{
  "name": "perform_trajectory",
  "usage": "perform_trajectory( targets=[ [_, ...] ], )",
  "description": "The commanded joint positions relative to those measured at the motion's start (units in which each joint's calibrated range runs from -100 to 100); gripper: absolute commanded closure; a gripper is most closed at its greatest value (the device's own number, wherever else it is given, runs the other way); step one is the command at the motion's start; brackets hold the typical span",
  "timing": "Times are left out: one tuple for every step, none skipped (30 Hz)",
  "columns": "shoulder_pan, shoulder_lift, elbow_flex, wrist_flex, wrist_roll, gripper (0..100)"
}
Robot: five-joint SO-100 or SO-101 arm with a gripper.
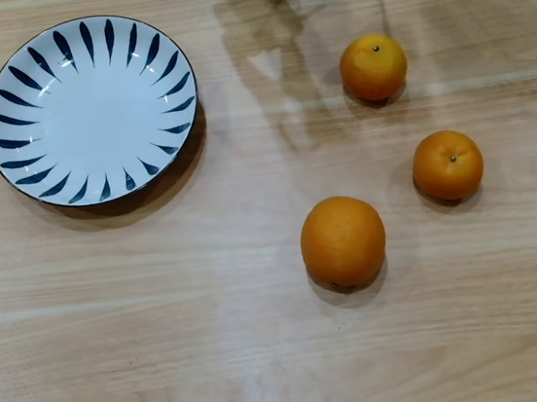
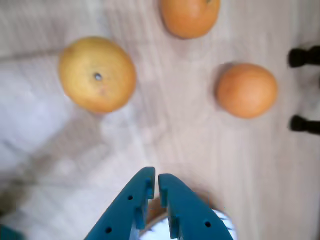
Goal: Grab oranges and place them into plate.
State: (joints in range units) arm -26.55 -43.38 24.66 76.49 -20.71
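Wooden table (image 1: pixel 268 358) bears three dimpled oranges (image 1: pixel 343 241) beside empty plate (image 1: pixel 90 107); jaws nearly closed.

Light wood-grain table (image 1: pixel 268 358), two black objs (image 2: pixel 305 57) at wrist view's right edge

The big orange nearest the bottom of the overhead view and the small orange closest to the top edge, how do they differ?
The big orange is clearly wider than the small orange. The small orange shows a dark stem dot on top; the big orange shows none from above. The small orange lies nearer the top edge, where the arm's blue parts show; the big orange lies lower and further left. Both are round, orange, and rest on the bare wooden table, outside the plate.
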Motion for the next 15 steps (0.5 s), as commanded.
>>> perform_trajectory(
  targets=[
    [-4.26,2.30,-3.34,4.26,-14.10,98],
    [-4.98,2.80,-3.34,5.04,-16.72,98],
    [-5.55,3.39,-3.43,5.64,-18.97,98],
    [-5.87,3.99,-3.52,6.15,-20.85,98],
    [-6.11,4.41,-3.52,6.41,-22.16,98],
    [-6.11,4.75,-3.61,6.50,-23.10,98],
    [-6.19,5.00,-3.70,6.32,-23.62,98],
    [-6.19,5.25,-4.15,6.24,-23.98,98],
    [-6.19,5.42,-4.78,6.32,-23.98,98],
    [-6.19,5.68,-5.42,6.41,-24.04,98],
    [-6.19,5.93,-5.96,6.41,-24.04,97],
    [-6.19,6.27,-6.32,6.41,-24.04,96],
    [-6.27,6.44,-6.41,6.41,-24.04,94],
    [-6.35,6.61,-6.41,6.32,-24.04,90],
    [-7.00,6.69,-6.41,6.15,-24.04,87]
  ],
)
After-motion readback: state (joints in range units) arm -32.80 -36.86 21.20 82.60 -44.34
